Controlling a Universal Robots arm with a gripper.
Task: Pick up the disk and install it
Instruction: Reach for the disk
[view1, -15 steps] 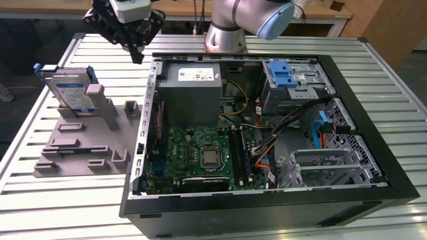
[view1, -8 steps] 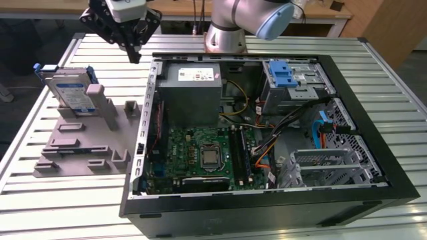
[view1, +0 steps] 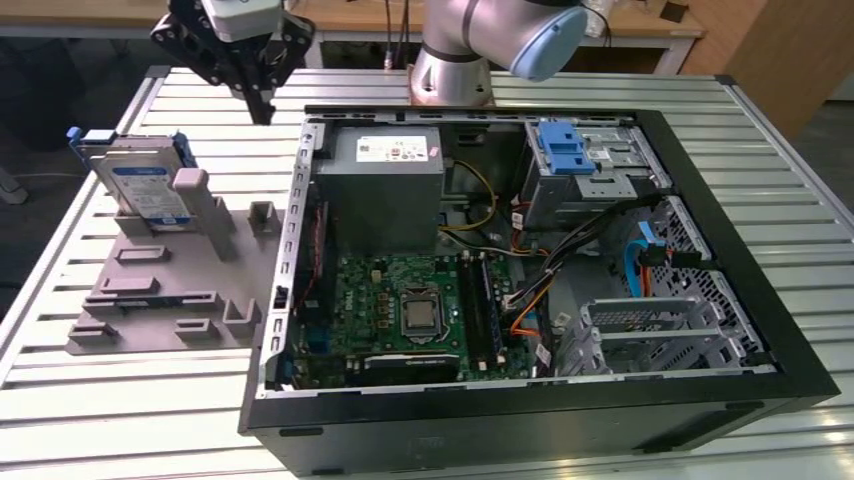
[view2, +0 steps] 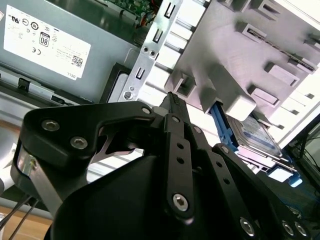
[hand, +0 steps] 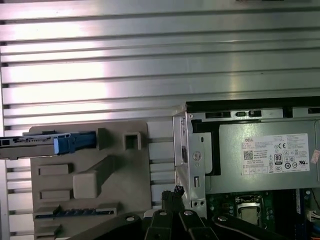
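Note:
The disk (view1: 147, 182), a silver drive with a white-and-blue label in a blue carrier, stands on edge in a slot of the grey holder plate (view1: 174, 300) at the exterior view's left, beside the open computer case. My gripper (view1: 259, 108) hangs above the table between the holder's far end and the case's corner, apart from the disk. Its fingers are shut together with nothing between them. In the second wrist view the gripper (view2: 172, 102) points toward the holder, with the disk (view2: 255, 132) off to one side. The first wrist view shows the disk (hand: 35, 146) edge-on and the gripper (hand: 175, 192) near the case wall.
The open black case (view1: 747, 250) holds a grey power supply (view1: 387, 180), a green motherboard (view1: 407, 310), cables and a metal drive cage with a blue latch (view1: 567, 148). The robot's base (view1: 454, 60) stands behind the case. The slatted metal table (view1: 107, 420) lies all around.

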